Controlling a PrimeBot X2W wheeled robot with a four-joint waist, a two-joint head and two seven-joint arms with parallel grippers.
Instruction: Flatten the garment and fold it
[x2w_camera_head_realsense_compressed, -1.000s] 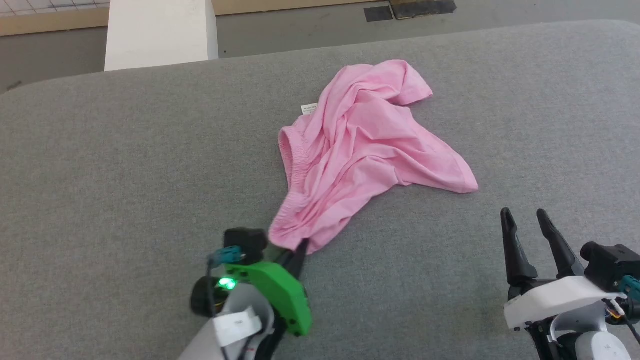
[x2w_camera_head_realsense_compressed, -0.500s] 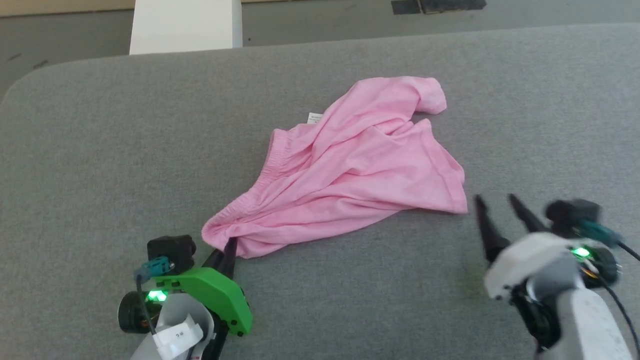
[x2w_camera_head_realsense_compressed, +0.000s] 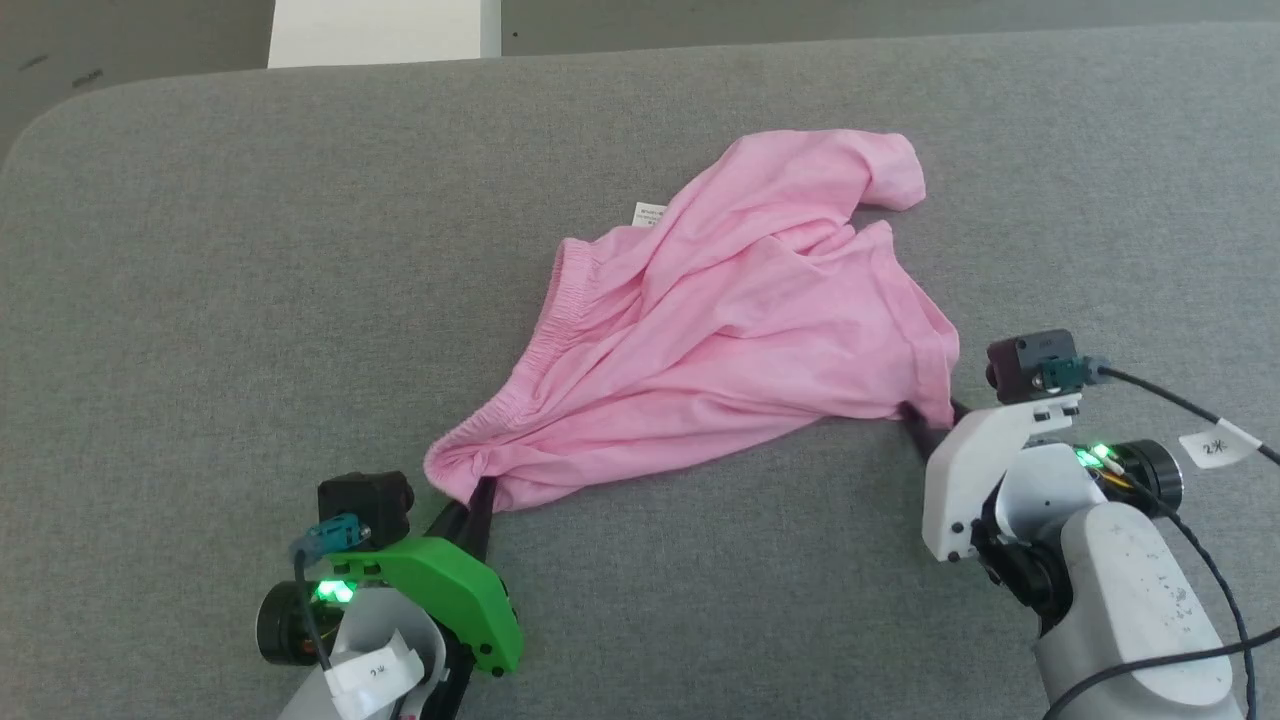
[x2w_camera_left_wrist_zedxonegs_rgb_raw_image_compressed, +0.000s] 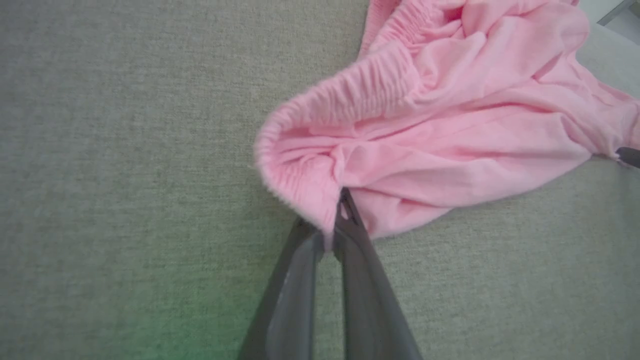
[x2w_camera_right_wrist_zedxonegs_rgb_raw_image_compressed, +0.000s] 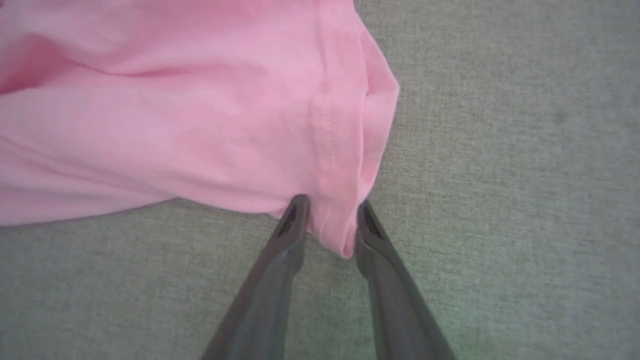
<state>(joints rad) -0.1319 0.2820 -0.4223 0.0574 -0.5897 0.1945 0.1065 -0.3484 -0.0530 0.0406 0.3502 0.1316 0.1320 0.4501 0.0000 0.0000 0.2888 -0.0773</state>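
Note:
The garment (x2w_camera_head_realsense_compressed: 720, 330) is a pair of light-pink shorts lying crumpled and stretched slantwise on the grey table (x2w_camera_head_realsense_compressed: 200, 300). Its gathered waistband (x2w_camera_head_realsense_compressed: 555, 320) faces left, and a small white label (x2w_camera_head_realsense_compressed: 650, 212) sticks out at the back. My left gripper (x2w_camera_head_realsense_compressed: 478, 495) is shut on the near end of the waistband; in the left wrist view the left gripper (x2w_camera_left_wrist_zedxonegs_rgb_raw_image_compressed: 340, 200) pinches the garment (x2w_camera_left_wrist_zedxonegs_rgb_raw_image_compressed: 450, 125) between its tips. At the right leg hem sits my right gripper (x2w_camera_head_realsense_compressed: 935, 415). The right wrist view shows the right gripper (x2w_camera_right_wrist_zedxonegs_rgb_raw_image_compressed: 332, 205) straddling the hem corner of the garment (x2w_camera_right_wrist_zedxonegs_rgb_raw_image_compressed: 200, 125), jaws still apart.
The grey padded table has a rounded corner at the far left (x2w_camera_head_realsense_compressed: 30, 130). Behind its far edge stands a white block (x2w_camera_head_realsense_compressed: 385, 30) on the floor. Bare table surface lies on every side of the shorts.
The head camera has tilted and shifted. My left gripper has dragged the waistband end leftward, stretching the shorts. My right gripper has gone forward to the hem corner and its jaws have narrowed.

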